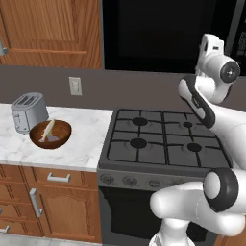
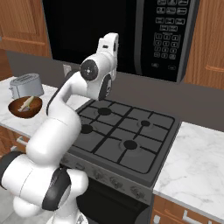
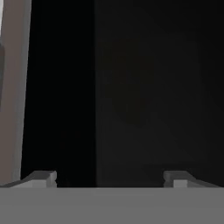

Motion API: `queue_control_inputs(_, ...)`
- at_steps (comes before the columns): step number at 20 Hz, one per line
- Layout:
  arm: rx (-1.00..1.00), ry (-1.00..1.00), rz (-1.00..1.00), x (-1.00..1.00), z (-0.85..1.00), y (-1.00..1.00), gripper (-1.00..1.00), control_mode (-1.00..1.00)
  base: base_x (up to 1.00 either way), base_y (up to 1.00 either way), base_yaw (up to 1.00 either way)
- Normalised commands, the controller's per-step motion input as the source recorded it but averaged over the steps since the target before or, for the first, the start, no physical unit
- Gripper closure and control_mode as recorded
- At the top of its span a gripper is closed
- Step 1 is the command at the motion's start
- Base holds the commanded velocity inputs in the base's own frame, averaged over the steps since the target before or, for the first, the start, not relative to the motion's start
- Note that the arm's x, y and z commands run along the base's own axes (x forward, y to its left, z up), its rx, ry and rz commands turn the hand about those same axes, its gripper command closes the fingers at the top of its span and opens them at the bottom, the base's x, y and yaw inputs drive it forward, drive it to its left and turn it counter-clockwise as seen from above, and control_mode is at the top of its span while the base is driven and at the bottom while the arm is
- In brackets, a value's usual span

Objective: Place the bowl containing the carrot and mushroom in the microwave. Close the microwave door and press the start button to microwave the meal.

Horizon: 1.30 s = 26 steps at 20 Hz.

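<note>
The black microwave (image 2: 131,35) hangs above the stove, with its button panel (image 2: 170,33) at the right. The microwave door (image 2: 87,30) lies flush with the front, and its dark window hides the inside. My gripper (image 3: 109,178) is open, its two tips wide apart and nothing between them. It is raised close in front of the microwave door (image 3: 140,87), near its lower part. The hand (image 2: 110,46) is above the microwave's bottom edge. The light tan bowl, the carrot and the mushroom are out of view.
A darker brown bowl (image 1: 50,134) with pale food sits on the marble counter (image 1: 86,144) beside a silver toaster (image 1: 29,111). The black gas stove (image 1: 163,144) lies below the microwave. More counter (image 2: 197,162) extends right of the stove.
</note>
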Motion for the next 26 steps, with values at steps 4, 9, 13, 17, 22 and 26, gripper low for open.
queue_control_inputs(4,-0.04,-0.01,0.0,-0.87,0.52,0.0,-1.0,-1.0,0.0,0.0,0.0)
queue_control_inputs(9,-0.06,0.06,0.0,-1.0,0.52,-0.01,-1.0,-1.0,0.0,0.0,0.0)
queue_control_inputs(13,-0.1,0.22,0.0,-1.0,0.42,-0.07,-1.0,-1.0,0.0,0.0,0.0)
queue_control_inputs(17,-0.08,0.11,0.0,-0.91,0.06,-0.06,-1.0,-1.0,0.0,0.0,0.0)
queue_control_inputs(22,0.0,0.0,0.0,-0.47,-0.14,-0.19,-1.0,-1.0,0.0,0.0,0.0)
queue_control_inputs(26,0.0,0.0,-0.01,-0.02,-0.01,-0.51,-1.0,-1.0,0.0,0.0,0.0)
